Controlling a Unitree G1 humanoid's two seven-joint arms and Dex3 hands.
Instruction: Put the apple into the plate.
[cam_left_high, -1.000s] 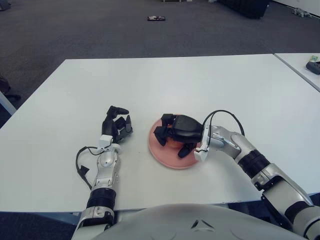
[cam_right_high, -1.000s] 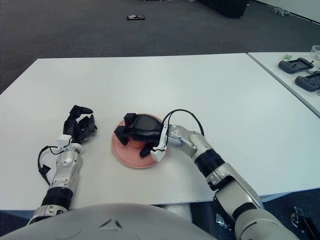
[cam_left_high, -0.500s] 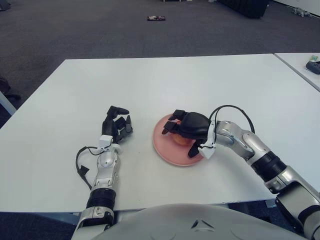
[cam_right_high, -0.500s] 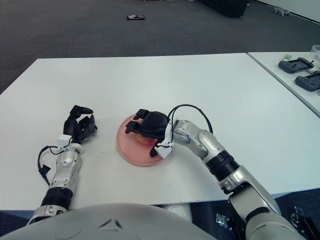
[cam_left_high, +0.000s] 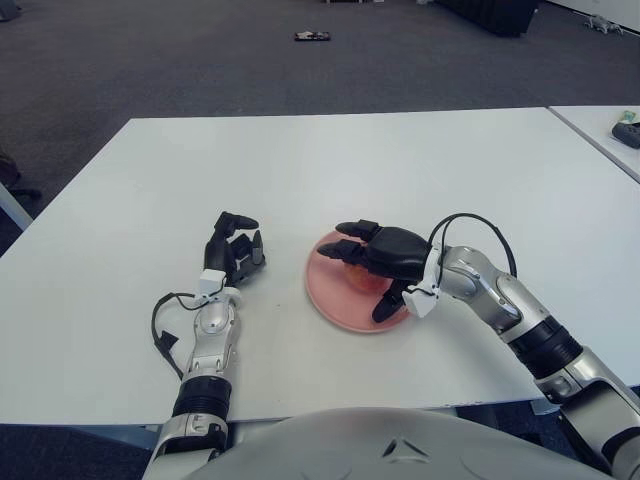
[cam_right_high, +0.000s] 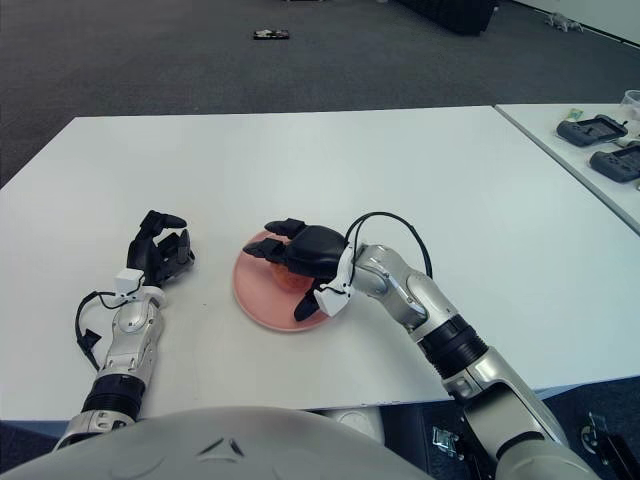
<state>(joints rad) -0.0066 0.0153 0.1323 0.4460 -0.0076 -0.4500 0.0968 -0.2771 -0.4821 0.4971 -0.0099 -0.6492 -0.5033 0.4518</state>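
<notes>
A pink plate (cam_left_high: 328, 292) lies on the white table, near the front and just right of centre. An orange-red apple (cam_left_high: 361, 278) sits in it, mostly hidden under my right hand (cam_left_high: 358, 268). That hand hovers over the plate with its fingers spread open and is not gripping the apple; the thumb points down at the plate's front rim. The same hand shows in the right eye view (cam_right_high: 285, 268). My left hand (cam_left_high: 234, 250) rests on the table left of the plate, relaxed and holding nothing.
A second white table (cam_right_high: 600, 190) stands to the right with black devices (cam_right_high: 590, 130) on it. A small dark object (cam_left_high: 312, 37) lies on the carpet far behind. The table's front edge runs close below both forearms.
My right hand's fingers have opened and spread off the apple, which now lies in the plate. The plate slid slightly to the right. The left hand has not moved.
</notes>
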